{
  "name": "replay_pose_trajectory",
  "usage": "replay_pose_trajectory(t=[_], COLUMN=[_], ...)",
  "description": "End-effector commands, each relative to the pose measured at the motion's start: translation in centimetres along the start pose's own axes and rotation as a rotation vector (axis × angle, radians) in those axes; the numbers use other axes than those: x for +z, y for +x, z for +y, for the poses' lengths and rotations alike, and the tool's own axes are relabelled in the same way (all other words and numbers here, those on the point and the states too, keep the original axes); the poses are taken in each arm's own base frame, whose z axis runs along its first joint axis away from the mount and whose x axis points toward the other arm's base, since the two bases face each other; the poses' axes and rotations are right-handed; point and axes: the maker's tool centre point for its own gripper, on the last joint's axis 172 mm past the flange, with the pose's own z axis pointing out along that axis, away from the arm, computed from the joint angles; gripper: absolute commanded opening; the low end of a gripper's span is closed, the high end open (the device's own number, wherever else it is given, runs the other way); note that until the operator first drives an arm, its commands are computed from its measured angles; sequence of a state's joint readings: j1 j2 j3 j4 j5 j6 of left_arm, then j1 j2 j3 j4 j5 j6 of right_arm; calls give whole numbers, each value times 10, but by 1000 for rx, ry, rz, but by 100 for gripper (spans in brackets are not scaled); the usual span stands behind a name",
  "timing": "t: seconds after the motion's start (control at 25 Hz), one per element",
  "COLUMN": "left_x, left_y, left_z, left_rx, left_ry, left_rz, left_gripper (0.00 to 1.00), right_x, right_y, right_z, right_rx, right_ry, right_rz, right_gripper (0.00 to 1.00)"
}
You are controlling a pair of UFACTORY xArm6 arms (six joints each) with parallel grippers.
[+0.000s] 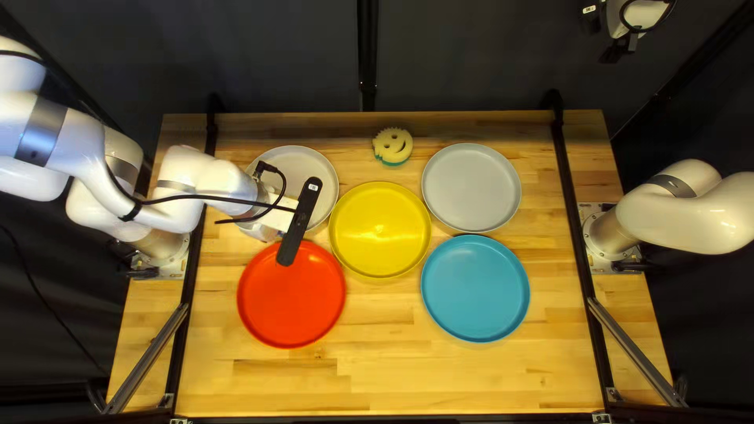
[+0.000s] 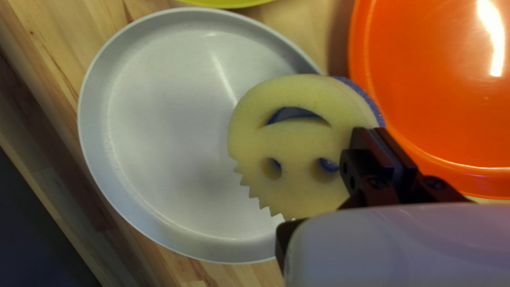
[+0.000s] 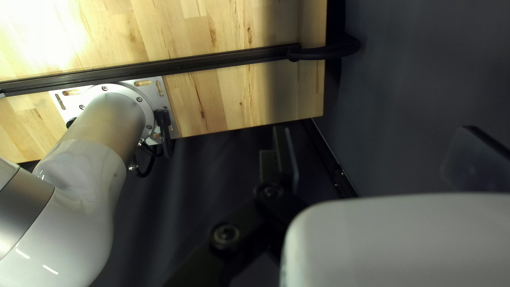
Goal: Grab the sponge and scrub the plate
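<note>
- Top left view: your left gripper [image 1: 276, 220] reaches in above the smooth, round gray plate [image 1: 302, 166] at the left, its fingertips hidden from this side.
- In the left wrist view, you have the fingers [image 2: 367, 157] close together, clamped on the edge of the yellow-and-blue sponge [image 2: 297, 143]. It is a round, flat slab of porous foam with a broad curved slot for a mouth, two round eye holes and a zigzag row of teeth along one edge. A rougher blue layer backs the yellow foam.
- That sponge overlaps the gray plate and its raised rim in your view; from this angle, it's hard to say whether foam and plate touch.
- Beside the gray plate you have the glossy red plate [image 1: 290, 294], a bright streak of light on its surface, and the shiny yellow plate [image 1: 380, 229].
- To the right of the yellow one lie a matte pale plate [image 1: 471, 187] and, nearer you, the blue plate [image 1: 475, 288], both round with low rims.
- Near the table's far edge sits a second smiling sponge [image 1: 393, 144], yellow over green, on the striped wooden table [image 1: 369, 365].
- Your right gripper [image 1: 619, 49] is raised past the far edge, in front of the dark curtain; its fingers stand wide apart, with nothing between them.
</note>
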State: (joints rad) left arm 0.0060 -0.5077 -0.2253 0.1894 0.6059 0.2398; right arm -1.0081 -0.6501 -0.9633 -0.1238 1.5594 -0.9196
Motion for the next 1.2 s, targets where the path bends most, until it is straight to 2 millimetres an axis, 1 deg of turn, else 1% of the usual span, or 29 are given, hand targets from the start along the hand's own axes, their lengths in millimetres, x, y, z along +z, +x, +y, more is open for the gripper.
replay_pose_trajectory(t=[0.04, 0.2, 0.32, 0.52, 0.6, 0.8, 0.88, 0.92, 1.04, 1.16, 1.2], left_x=[0, 0, 3, 14, 19, 22, 21, 21, 27, 34, 36], left_y=[0, 0, 0, -3, -3, 3, 8, 9, 16, 13, 12], left_z=[0, 0, 5, -2, -7, -29, -42, -45, -66, -83, -84], left_rx=[1, 1, -5, -9, -10, -6, -4, -3, 1, 2, 2], left_ry=[0, 0, -3, -11, -14, -7, -1, 0, 5, 2, 1], left_rz=[0, 0, -3, 1, 3, 9, 13, 15, 18, 20, 21], left_gripper=[0, 0, 0, 0, 0, 0, 0, 0, 0, 0, 0], right_x=[0, 0, 0, 0, 0, 0, 0, 0, 0, 0, 0], right_y=[0, 0, 0, 0, 0, 0, 0, 0, 0, 0, 0], right_z=[0, 0, 0, 0, 0, 0, 0, 0, 0, 0, 0], right_rx=[0, 0, 0, 0, 0, 0, 0, 0, 0, 0, 0], right_ry=[0, 0, 0, 0, 0, 0, 0, 0, 0, 0, 0], right_rz=[0, 0, 0, 0, 0, 0, 0, 0, 0, 0, 0], right_gripper=[100, 100, 100, 100, 100, 100, 100, 100, 100, 100, 100])
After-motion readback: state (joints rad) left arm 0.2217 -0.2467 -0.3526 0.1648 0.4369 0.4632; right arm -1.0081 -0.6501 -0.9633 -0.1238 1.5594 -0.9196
